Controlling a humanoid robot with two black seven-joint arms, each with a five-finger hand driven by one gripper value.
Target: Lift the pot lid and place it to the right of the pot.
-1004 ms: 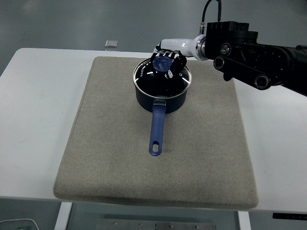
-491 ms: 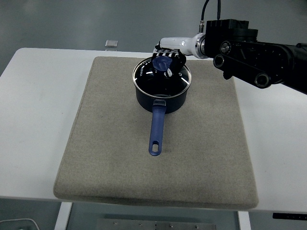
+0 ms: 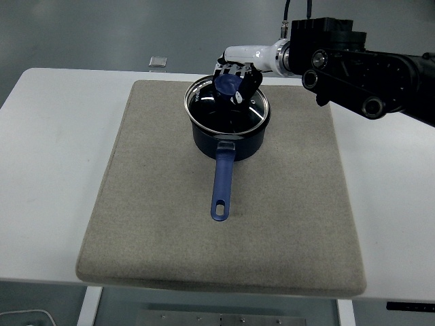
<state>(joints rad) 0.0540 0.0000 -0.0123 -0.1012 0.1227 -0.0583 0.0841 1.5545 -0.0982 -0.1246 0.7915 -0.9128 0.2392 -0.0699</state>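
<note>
A dark blue pot (image 3: pixel 228 144) stands on the grey mat (image 3: pixel 163 217) at the back middle, its long blue handle (image 3: pixel 221 183) pointing toward the near edge. The glass lid (image 3: pixel 228 110) with a metal rim and a blue knob (image 3: pixel 228 83) hangs just above the pot, tilted up on its far side. My right hand (image 3: pixel 236 81) comes in from the upper right and is shut on the knob, fingers wrapped around it. The left arm does not show.
The mat covers most of the white table (image 3: pixel 47 156). Bare mat lies to the right of the pot (image 3: pixel 302 156). A small grey flat object (image 3: pixel 158 62) lies at the table's far edge. My black right arm (image 3: pixel 367 64) crosses the upper right.
The lid has risen off the pot's rim and tilted, and my right hand has moved up and slightly back with the knob. The pot has stayed in place.
</note>
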